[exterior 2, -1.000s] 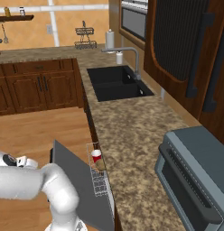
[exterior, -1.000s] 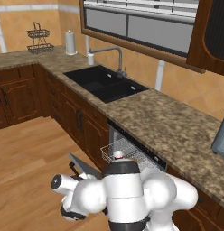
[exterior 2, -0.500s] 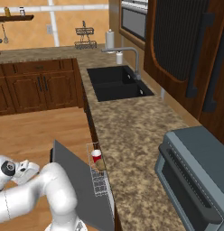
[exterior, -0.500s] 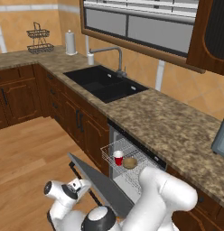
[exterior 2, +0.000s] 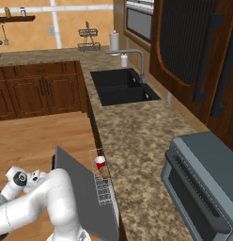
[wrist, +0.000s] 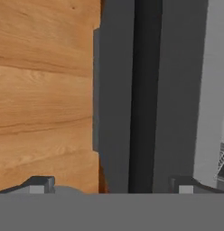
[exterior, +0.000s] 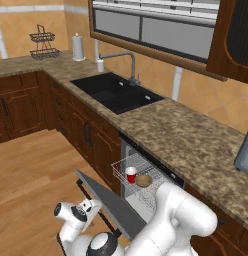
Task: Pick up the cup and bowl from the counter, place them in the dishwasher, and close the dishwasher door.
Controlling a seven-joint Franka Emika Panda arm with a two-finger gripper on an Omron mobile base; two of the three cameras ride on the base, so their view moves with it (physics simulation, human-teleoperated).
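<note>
With jaws spread wide, the gripper (wrist: pixel 109 187) straddles the door (exterior: pixel 108 202) edge at 12 o'clock and may slip off when pushing.

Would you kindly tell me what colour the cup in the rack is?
Red with a white rim; the cup shows best in the left base view.

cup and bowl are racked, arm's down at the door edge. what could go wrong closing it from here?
1. The rack looks pulled out over the half-lowered door; swinging the door up could jam on it or jolt the cup and bowl.
2. The open gripper straddles the door's edge by the handle; an off-centre push might slip off.
3. The arm's elbow sits close to the door and could foul its swing.
</note>
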